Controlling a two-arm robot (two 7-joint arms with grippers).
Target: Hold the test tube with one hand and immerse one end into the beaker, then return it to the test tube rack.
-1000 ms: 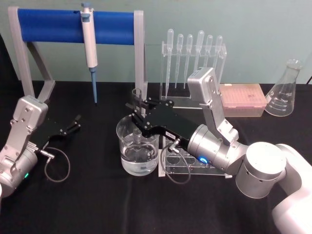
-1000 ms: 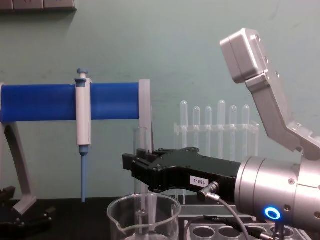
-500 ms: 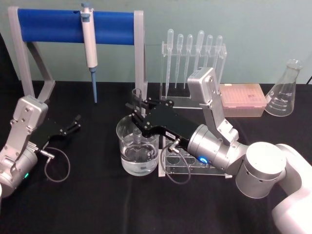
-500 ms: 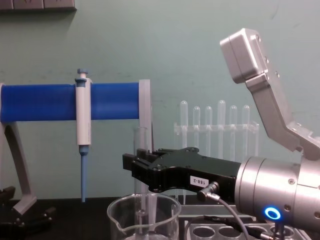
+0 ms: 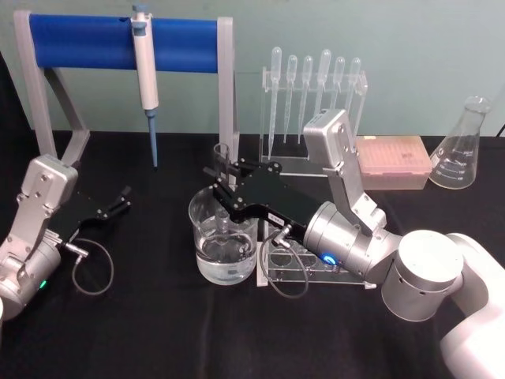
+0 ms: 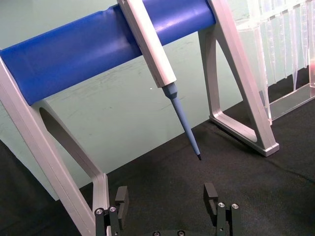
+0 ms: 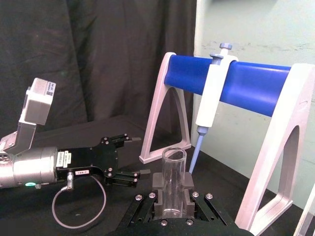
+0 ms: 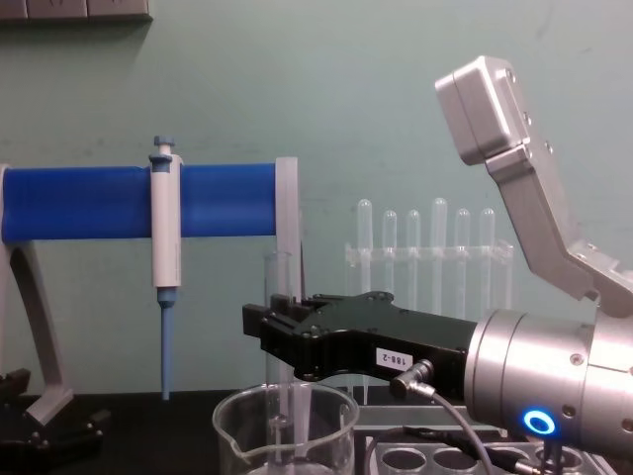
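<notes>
The test tube (image 5: 222, 151) stands upright, its lower end down inside the beaker (image 5: 207, 257), which holds some clear liquid. My right gripper (image 5: 223, 186) is shut on the test tube just above the beaker's rim. From the side, the test tube (image 8: 279, 272) rises above the right gripper (image 8: 269, 334) and drops into the beaker (image 8: 326, 435). In the right wrist view the open-mouthed test tube (image 7: 173, 179) sits clamped between the fingers (image 7: 189, 197). My left gripper (image 5: 121, 199) rests at the left of the table, open and empty (image 6: 166, 200).
A white-and-blue pipettor (image 5: 145, 71) hangs on a blue-barred stand (image 5: 87, 41) at the back left. Behind the beaker stands a holder of plastic pipettes (image 5: 316, 79). A pink tip box (image 5: 392, 160) and a conical flask (image 5: 460, 146) are at the back right. A clear rack with round holes (image 5: 304, 264) lies under my right wrist.
</notes>
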